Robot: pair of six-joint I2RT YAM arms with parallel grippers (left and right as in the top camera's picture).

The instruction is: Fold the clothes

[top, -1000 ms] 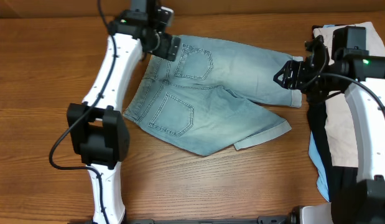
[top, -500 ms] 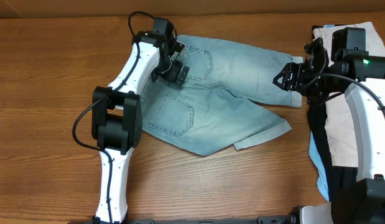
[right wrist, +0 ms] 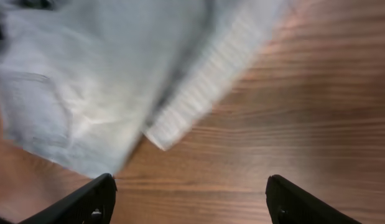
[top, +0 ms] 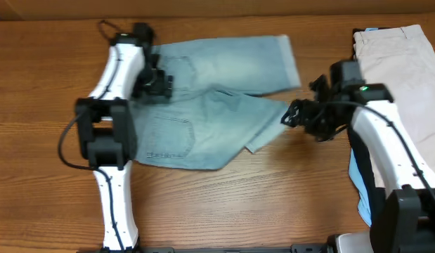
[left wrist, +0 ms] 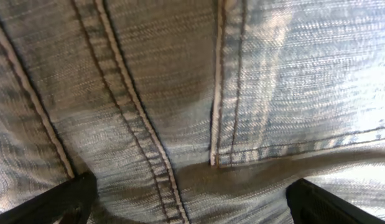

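Observation:
The faded light-blue denim shorts (top: pixel 217 105) lie flat on the wooden table, waist to the left and cuffed legs pointing right. My left gripper (top: pixel 155 84) is over the waist and pocket area. It is open, with seams and denim (left wrist: pixel 180 93) filling the space between its fingers (left wrist: pixel 192 202). My right gripper (top: pixel 293 116) is just right of the lower leg's cuff (right wrist: pixel 198 87). It is open and empty, with bare wood between its fingers (right wrist: pixel 189 199).
A pile of other clothes lies at the right edge: beige shorts (top: pixel 400 70) on top and a sky-blue garment (top: pixel 353 174) showing beside my right arm. The arm hides most of the pile's lower part. A cardboard wall runs along the back.
The denim shorts have slid left and turned, so the legs now lie more level. My left gripper moved left with the waist. My right gripper moved left and nearer, off the upper cuff.

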